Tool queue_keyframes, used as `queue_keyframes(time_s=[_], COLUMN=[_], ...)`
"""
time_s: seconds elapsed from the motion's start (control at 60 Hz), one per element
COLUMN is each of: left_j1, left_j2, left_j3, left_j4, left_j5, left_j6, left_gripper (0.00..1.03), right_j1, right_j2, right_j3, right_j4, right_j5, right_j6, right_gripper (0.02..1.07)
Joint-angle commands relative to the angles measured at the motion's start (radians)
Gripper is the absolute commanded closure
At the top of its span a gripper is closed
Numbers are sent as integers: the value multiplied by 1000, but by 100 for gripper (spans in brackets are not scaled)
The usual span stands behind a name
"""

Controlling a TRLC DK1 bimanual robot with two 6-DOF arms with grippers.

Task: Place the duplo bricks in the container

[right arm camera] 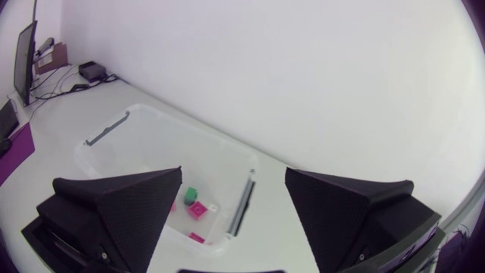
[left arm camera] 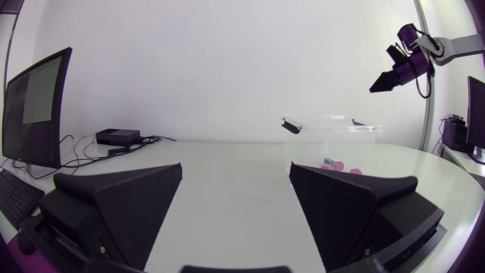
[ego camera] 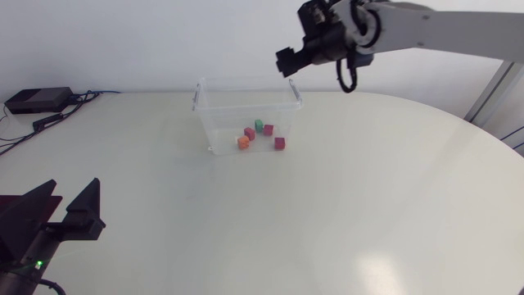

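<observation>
A clear plastic container (ego camera: 206, 115) stands at the back middle of the table with several duplo bricks inside: an orange one (ego camera: 243, 142), a green one (ego camera: 259, 125) and a dark red one (ego camera: 279, 143) among them. My right gripper (ego camera: 285, 62) hangs open above the container's far right corner, nothing between its fingers. In the right wrist view that gripper (right arm camera: 233, 205) looks down into the container (right arm camera: 106, 130), with a green brick (right arm camera: 190, 194) and a magenta brick (right arm camera: 198, 209) below it. My left gripper (ego camera: 61, 215) rests open at the near left, far from the container (left arm camera: 333, 125).
A black box (ego camera: 37, 100) with cables lies at the table's back left corner. Bare tabletop (ego camera: 327, 213) stretches between the container and the near edge and off to the right.
</observation>
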Motion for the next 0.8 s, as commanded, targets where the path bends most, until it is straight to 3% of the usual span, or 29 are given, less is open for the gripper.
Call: queue_keyframes(time_s=[0.0, 0.467, 0.783], left_j1=[-3, -3, -5], left_j2=[-10, -10, -10], left_j3=[-18, -18, -18], left_j4=[-1, 1, 1], left_j5=[4, 4, 4], left_j6=[-12, -12, -14], left_gripper=[4, 4, 4], right_j1=[-40, -291, -383], right_j2=[-115, -597, -907], right_j3=[-133, -735, -1034], right_j4=[41, 264, 300], right_j5=[42, 29, -1], right_j6=[29, -30, -19], right_gripper=[6, 6, 6])
